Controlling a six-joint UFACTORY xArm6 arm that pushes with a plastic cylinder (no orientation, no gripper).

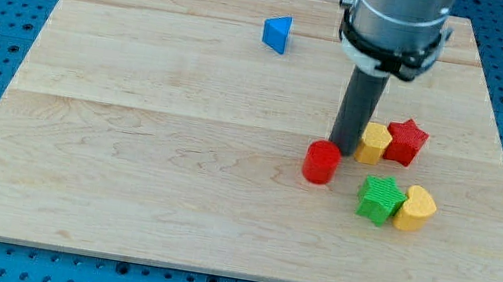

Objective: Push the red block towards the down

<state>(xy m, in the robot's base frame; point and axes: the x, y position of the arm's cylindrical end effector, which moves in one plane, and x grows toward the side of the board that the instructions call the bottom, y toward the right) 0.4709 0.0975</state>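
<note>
Tip (342, 151) apparently touching smooth red cylinder (321, 162).

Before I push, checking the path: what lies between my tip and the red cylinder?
Nothing: camera view shows my tip right beside the red cylinder, at its upper right.

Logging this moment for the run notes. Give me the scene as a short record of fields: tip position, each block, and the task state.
tip: my tip sits just above the red cylinder, at its upper right edge
target: red cylinder, right of the board's centre
nearby: yellow block right of the rod, red star beside it
lower right: green star touching yellow heart
far: blue triangle near the view's top
surface: wooden board
task state: path toward the view's bottom looks open
</note>
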